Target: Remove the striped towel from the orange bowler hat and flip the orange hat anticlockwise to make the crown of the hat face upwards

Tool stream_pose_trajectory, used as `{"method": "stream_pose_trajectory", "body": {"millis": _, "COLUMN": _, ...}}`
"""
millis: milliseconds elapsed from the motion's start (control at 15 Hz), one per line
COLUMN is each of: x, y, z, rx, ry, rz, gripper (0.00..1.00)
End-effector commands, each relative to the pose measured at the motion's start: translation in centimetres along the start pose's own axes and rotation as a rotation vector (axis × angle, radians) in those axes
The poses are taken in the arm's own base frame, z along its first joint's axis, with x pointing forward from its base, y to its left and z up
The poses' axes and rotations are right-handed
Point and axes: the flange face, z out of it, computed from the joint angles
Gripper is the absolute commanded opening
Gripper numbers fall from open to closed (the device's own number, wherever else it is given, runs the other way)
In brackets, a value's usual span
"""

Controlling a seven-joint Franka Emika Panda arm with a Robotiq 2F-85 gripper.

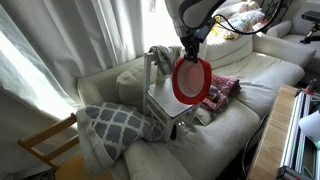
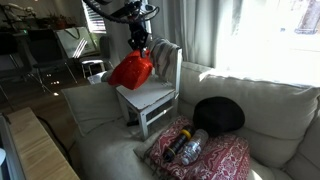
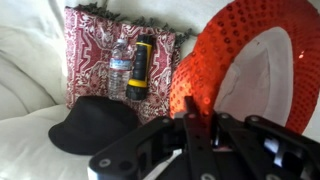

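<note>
Fingers [image 3: 190, 135] fill the wrist view's lower edge, clamped on the brim of the orange hat [image 3: 205, 60]. The hat hangs on edge above the worktop [image 2: 150, 98], a small white chair stood on the sofa [image 1: 250, 80].

Sofa is the largest thing by bulk. Then a grey lattice cushion [image 1: 115, 125], a red paisley cloth [image 3: 90, 40] and a black hat [image 3: 95, 122].

Striped towel [image 2: 166, 52] lies draped over the chair back, off the hat, so that part reads as done. Hat's pale hollow faces the wrist camera and the crown is not up. The turn and set-down look left to do.

Smallest are a water bottle [image 3: 120, 65] and a yellow-black torch [image 3: 143, 65], both on the cloth. Bottle label too small to read; no other writing legible.
</note>
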Motion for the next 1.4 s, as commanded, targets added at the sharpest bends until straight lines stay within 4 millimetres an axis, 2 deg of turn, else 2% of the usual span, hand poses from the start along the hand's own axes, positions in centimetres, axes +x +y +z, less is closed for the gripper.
{"method": "stream_pose_trajectory", "body": {"millis": 0, "x": -1.4, "y": -2.7, "z": -0.5, "rx": -0.171, "ry": 0.084, "rz": 0.039, "gripper": 0.02}}
{"method": "stream_pose_trajectory", "body": {"millis": 600, "x": -1.5, "y": -8.1, "z": -0.4, "rx": -0.527, "ry": 0.344, "rz": 0.247, "gripper": 0.02}}
{"method": "stream_pose_trajectory", "body": {"millis": 667, "x": -1.0, "y": -7.1, "z": -1.0, "rx": -0.461, "ry": 0.290, "rz": 0.205, "gripper": 0.02}}
{"method": "stream_pose_trajectory", "body": {"millis": 733, "x": -1.0, "y": -7.5, "z": -0.9, "rx": -0.467, "ry": 0.301, "rz": 0.209, "gripper": 0.07}}
{"method": "stream_pose_trajectory", "body": {"millis": 1000, "x": -0.9, "y": -7.2, "z": -1.0, "rx": -0.461, "ry": 0.300, "rz": 0.212, "gripper": 0.07}}
{"method": "stream_pose_trajectory", "body": {"millis": 1067, "x": -0.9, "y": -7.1, "z": -1.0, "rx": -0.461, "ry": 0.300, "rz": 0.213, "gripper": 0.02}}
{"method": "stream_pose_trajectory", "body": {"millis": 1333, "x": -1.7, "y": -11.2, "z": -1.4, "rx": -0.613, "ry": 0.390, "rz": 0.165, "gripper": 0.02}}
